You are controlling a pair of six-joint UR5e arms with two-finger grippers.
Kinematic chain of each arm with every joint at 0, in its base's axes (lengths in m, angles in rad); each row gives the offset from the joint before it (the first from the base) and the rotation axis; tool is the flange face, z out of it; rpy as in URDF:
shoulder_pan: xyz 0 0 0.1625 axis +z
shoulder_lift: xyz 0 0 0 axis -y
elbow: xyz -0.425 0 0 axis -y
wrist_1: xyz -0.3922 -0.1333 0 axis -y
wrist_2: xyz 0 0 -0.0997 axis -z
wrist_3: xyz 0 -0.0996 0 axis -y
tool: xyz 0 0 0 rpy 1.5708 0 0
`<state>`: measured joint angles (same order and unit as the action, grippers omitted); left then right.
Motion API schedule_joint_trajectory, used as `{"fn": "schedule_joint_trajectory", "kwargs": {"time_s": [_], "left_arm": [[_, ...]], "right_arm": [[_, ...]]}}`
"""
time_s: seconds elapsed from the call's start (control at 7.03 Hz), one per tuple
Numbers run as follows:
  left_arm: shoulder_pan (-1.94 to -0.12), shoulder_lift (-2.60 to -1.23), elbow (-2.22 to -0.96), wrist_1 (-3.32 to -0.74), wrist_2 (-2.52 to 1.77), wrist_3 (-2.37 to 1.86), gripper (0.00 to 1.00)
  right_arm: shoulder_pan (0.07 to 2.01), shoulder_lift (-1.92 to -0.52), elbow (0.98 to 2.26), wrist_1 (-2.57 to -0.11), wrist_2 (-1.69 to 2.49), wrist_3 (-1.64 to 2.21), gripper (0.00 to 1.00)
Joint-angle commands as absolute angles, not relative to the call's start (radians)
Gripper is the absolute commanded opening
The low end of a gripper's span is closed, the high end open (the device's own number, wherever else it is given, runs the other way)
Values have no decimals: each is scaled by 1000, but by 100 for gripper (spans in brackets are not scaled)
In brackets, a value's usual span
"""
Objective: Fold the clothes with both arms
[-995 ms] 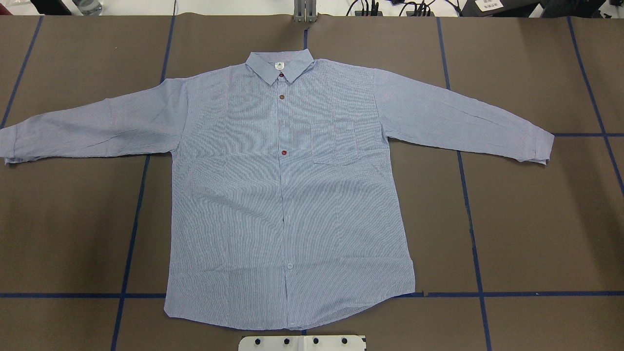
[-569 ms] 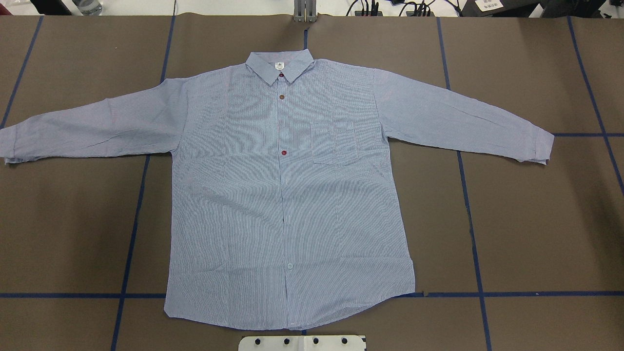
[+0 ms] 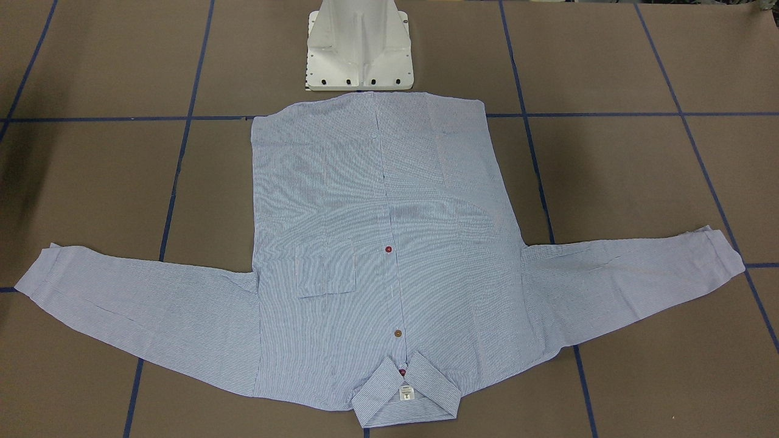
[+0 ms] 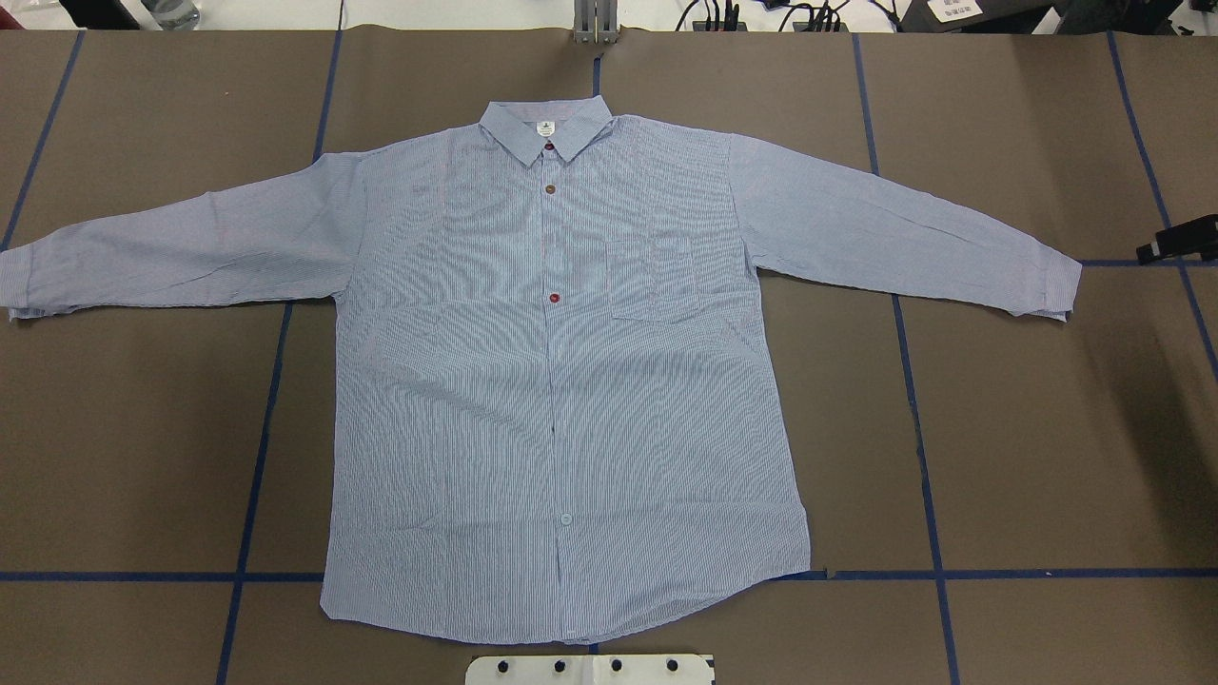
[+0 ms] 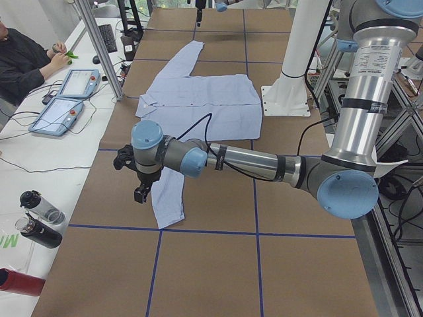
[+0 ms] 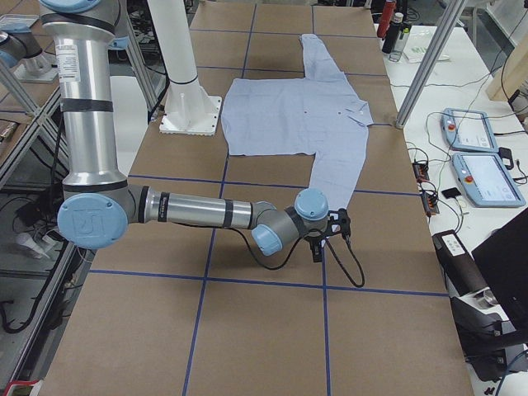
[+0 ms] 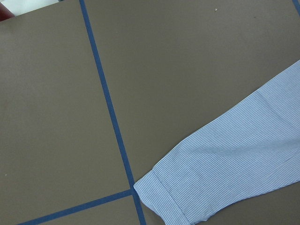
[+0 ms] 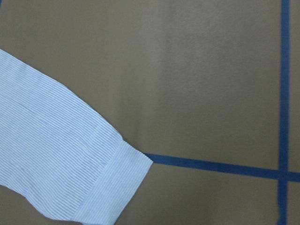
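Front view: just the shirt [image 3: 389, 243] spread flat on the table [image 3: 608, 182], zero folds. Overhead: right gripper [image 4: 1175, 243] peeking in near a cuff [image 4: 1051, 281], can't tell if open. Left side view: left gripper [image 5: 140, 191] by the other cuff [image 5: 168, 212], can't tell either. Whole fold left to do

**Light/quality check: bright, flat, mostly sharp**

Bright, even top light in all fixed views, with no hard glare on the matte brown table [image 4: 1028, 143]. Soft, broad shadow [image 4: 1151, 419] at the right edge of the overhead view, edges diffuse. Similar dim patch [image 3: 18, 158] at the left edge of the front-facing view. Moiré banding over the fine stripes of the shirt [image 4: 571, 381] in both those views, in curved bands across the chest. Side views sharp, with near arm joints stretched large by the wide angle. Left wrist view crisp, stripes cleanly resolved. Right wrist view soft and low-contrast with a warmer tint and a faint vertical tonal step near mid-frame.
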<state>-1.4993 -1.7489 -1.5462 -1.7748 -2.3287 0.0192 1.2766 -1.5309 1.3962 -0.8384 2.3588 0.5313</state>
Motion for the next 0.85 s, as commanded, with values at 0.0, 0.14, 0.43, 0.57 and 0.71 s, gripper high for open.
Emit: {"fn": "schedule_joint_trajectory", "kwargs": {"time_s": [0.0, 0.14, 0.43, 0.57, 0.71], "left_arm": [[-1499, -1773, -1488, -1781, -2330, 21, 99], [-1500, -1770, -1488, -1795, -2332, 21, 99], [-1500, -1767, -1483, -1810, -2332, 21, 99], [-1500, -1763, -1483, -1821, -2332, 21, 99], [-1500, -1758, -1477, -1836, -2332, 21, 99]], "right_arm": [[1209, -1531, 1391, -795, 2355, 702, 98], [1180, -1531, 1393, -795, 2346, 772, 95], [1149, -1526, 1388, -807, 2327, 779, 91], [1125, -1510, 1379, -813, 2304, 779, 90], [1117, -1508, 1367, -813, 2298, 779, 86]]}}
